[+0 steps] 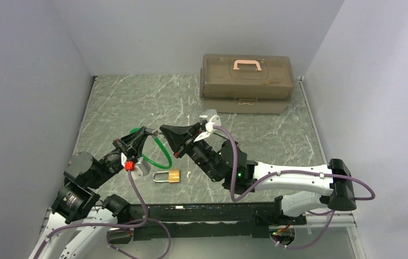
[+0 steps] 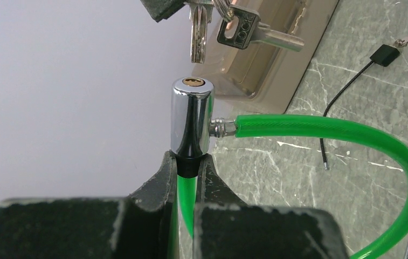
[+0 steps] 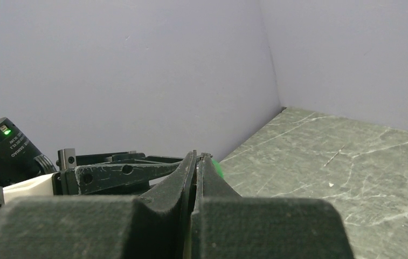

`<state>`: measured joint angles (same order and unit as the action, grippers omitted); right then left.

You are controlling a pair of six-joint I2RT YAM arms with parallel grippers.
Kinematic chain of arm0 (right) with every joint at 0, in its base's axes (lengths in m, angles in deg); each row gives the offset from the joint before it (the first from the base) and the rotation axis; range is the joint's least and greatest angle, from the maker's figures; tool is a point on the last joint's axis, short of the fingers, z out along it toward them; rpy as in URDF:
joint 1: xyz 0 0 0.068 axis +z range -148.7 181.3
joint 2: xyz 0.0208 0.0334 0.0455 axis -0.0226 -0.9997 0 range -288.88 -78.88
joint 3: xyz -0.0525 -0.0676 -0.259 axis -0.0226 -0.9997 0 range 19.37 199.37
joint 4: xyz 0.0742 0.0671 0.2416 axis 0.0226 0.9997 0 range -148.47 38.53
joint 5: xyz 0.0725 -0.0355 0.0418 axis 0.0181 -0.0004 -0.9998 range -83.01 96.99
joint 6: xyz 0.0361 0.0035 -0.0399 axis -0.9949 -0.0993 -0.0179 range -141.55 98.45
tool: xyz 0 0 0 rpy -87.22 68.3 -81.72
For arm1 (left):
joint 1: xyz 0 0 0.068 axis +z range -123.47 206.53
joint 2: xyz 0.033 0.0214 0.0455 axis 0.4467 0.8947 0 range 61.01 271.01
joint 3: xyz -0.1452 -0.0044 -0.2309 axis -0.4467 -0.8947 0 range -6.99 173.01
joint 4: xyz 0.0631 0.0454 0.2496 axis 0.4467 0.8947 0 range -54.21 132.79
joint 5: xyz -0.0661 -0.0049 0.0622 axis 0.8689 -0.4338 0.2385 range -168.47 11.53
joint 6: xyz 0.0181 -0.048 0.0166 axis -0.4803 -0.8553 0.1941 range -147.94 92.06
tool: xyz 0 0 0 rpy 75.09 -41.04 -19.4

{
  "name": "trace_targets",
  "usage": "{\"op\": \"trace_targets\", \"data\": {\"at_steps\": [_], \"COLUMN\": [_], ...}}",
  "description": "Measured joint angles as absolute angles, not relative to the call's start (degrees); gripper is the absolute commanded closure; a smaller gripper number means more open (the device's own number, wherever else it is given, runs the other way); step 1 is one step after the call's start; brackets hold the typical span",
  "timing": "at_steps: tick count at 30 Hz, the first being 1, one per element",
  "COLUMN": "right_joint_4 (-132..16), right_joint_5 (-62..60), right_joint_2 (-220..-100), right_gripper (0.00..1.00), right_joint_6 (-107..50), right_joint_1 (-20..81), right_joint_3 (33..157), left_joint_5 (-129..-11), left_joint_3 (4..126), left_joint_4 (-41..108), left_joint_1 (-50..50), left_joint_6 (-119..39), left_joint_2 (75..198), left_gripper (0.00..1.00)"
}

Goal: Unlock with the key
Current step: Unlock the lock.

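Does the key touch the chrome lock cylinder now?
Apart. In the left wrist view the key hangs above the chrome lock cylinder, a clear gap between its tip and the keyhole.

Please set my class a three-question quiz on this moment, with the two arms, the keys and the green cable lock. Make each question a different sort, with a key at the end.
1. True or false: the left gripper is shut on the green cable lock, just below its chrome cylinder.
2. Where is the key relative to the keyhole? A: inside it. B: above it, not inserted. C: inside the toolbox.
3. Fill in: the brass padlock lies on the ____, in no gripper.
Key: 1 true; 2 B; 3 table.
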<state>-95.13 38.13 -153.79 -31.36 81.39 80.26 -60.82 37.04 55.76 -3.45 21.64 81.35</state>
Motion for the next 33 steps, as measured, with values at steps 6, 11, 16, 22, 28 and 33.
{"op": "trace_targets", "data": {"at_steps": [6, 11, 16, 22, 28, 33], "right_joint_4": [-95.42, -95.46, -95.79, -95.94, -96.29, -96.60], "right_joint_5": [38.22, 38.19, 38.06, 38.02, 38.04, 38.04], "right_joint_2": [-154.34, -155.32, -155.67, -155.72, -155.87, -156.24], "right_gripper": [1.00, 1.00, 1.00, 1.00, 1.00, 1.00], "right_joint_6": [-30.53, -30.07, -29.76, -29.43, -29.08, -28.62], "right_joint_1": [81.39, 81.37, 81.37, 81.37, 81.37, 81.37], "right_joint_3": [80.26, 80.30, 80.52, 80.72, 80.83, 81.15], "left_joint_5": [-60.78, -60.78, -60.78, -60.47, -60.32, -60.34], "left_joint_3": [37.04, 37.04, 37.04, 37.04, 37.04, 37.06], "left_joint_4": [55.76, 55.89, 56.31, 56.42, 56.44, 56.66], "left_joint_1": [-3.45, -3.45, -3.45, -3.45, -3.45, -3.45], "left_joint_6": [20.79, 20.55, 20.35, 20.37, 20.28, 20.15], "left_joint_2": [81.35, 81.35, 81.35, 81.35, 81.35, 81.33], "left_gripper": [1.00, 1.00, 1.00, 1.00, 1.00, 1.00]}}
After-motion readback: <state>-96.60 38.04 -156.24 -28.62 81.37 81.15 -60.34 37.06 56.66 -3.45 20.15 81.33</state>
